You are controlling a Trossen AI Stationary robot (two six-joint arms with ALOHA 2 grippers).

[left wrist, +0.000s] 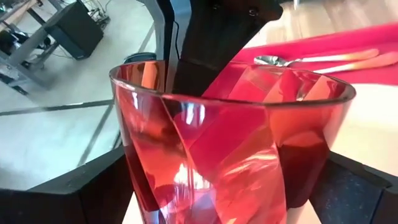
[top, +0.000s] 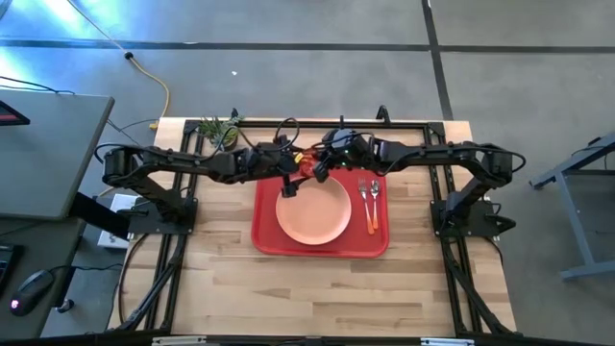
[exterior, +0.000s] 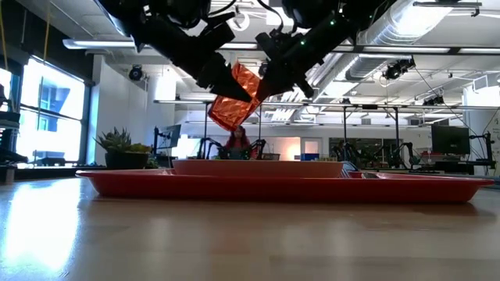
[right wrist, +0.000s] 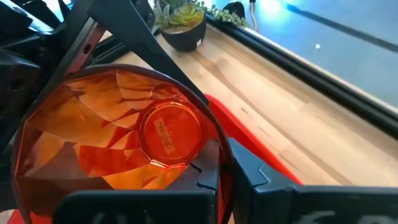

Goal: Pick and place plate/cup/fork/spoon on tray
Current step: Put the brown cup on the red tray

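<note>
The translucent orange-red cup hangs tilted in the air above the far edge of the red tray, between my two grippers. My left gripper comes from the table's left and is shut on the cup. My right gripper comes from the right and is shut on the cup's rim. The peach-pink plate lies flat in the tray's middle. The fork and the spoon lie side by side on the tray's right part, handles toward the near edge. My left gripper holds the cup's outer wall near its base, pinched between its two fingers, one on each side. The cup is lifted clear of the tray and tilted. My right gripper holds the cup by its rim, with one finger inside the cup and the other outside. It comes at the open mouth from the table's right, slanting down. The cup's base faces away from it.
A small green potted plant stands at the table's far edge, left of the arms. Bare wooden tabletop lies between the tray and the near edge. The tray's left strip beside the plate is bare.
</note>
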